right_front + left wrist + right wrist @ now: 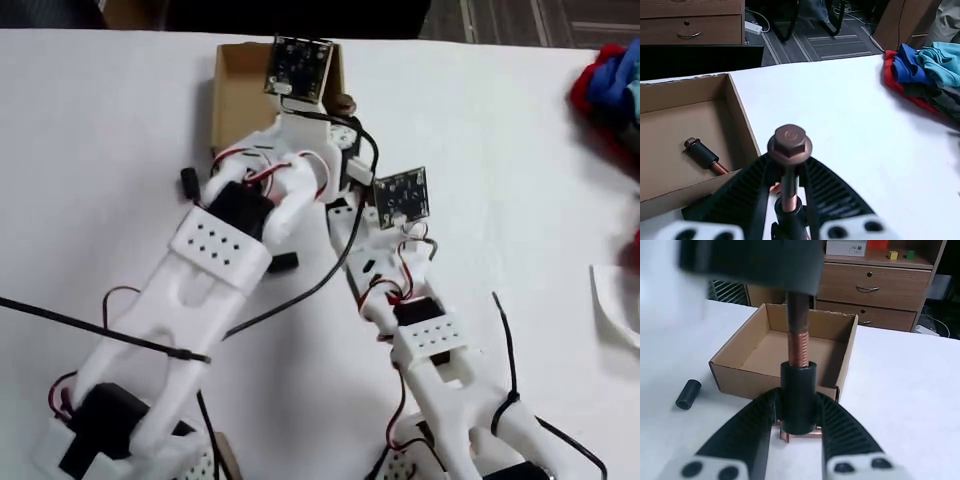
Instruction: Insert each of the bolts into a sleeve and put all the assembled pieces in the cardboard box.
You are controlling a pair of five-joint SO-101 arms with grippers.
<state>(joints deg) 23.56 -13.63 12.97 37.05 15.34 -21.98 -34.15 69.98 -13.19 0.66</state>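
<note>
Left pincer [788,175]: clamped on the shank of the copper-coloured hex flange-head bolt [789,144], just under the head, with the bolt upright.

Right pincer [798,402]: clamped around the mid-body of the black cylindrical sleeve [798,395], which is also upright. The bolt's threaded end sits in the sleeve mouth and most of the shank is exposed above it. Both parts are held above the white bench [900,390], just in front of the open brown cardboard box [740,375].

In the box: one assembled bolt-and-sleeve piece [702,155], lying on its side. A loose black sleeve [688,394] lies on the bench beside the box.

Handling, judged:
- Bolt: metal, rigid and dense for its size. The thread gives little grip, so holding the smooth shank under the flange suits it.
- Sleeve: stiff, light and smooth-walled. It would roll if set down, and a mid-body hold keeps the bore free.
- Fit looks close, so the axes must stay in line or the bolt may bind.
</note>
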